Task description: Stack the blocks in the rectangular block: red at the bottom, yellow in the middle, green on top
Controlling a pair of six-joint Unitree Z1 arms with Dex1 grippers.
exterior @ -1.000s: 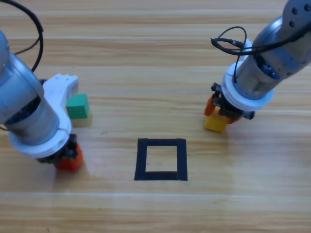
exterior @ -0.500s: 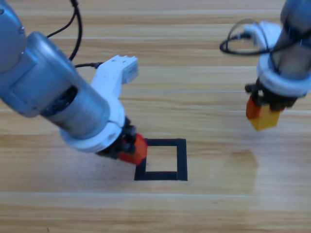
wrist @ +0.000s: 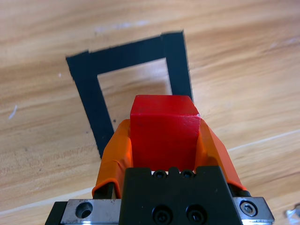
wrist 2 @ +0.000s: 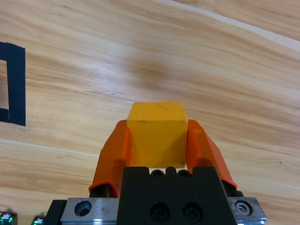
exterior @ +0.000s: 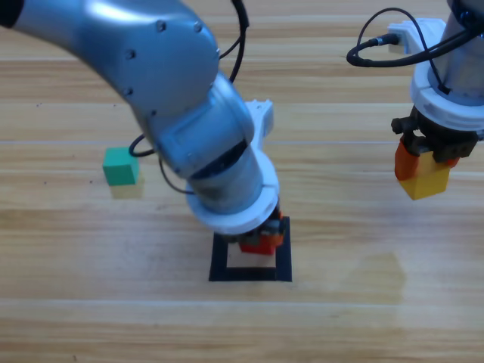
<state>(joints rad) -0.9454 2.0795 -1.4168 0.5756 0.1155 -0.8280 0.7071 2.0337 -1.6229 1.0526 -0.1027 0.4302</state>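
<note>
The left gripper (wrist: 164,140) pinches the red cube (wrist: 163,133) above the black tape rectangle (exterior: 250,271), its flat sides square between the jaws, while the right gripper (wrist 2: 158,140) pinches the yellow cube (wrist 2: 158,133) off to the right, and the green cube (exterior: 121,166) sits on the table (exterior: 340,318) far left.

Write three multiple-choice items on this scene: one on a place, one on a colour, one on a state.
1. Where is the green cube?
A. alone on the table, left of the black tape rectangle
B. inside the rectangle
C. in a gripper

2. What colour is the cube in the right gripper?
A. green
B. red
C. yellow

3. What is the left gripper doing?
A. hanging open
B. shut on the red cube
C. shut on nothing

Key: 1 A, it sits untouched on bare wood; 2 C, the yellow cube sits between its jaws; 3 B, jaws clamp red over the rectangle.
</note>
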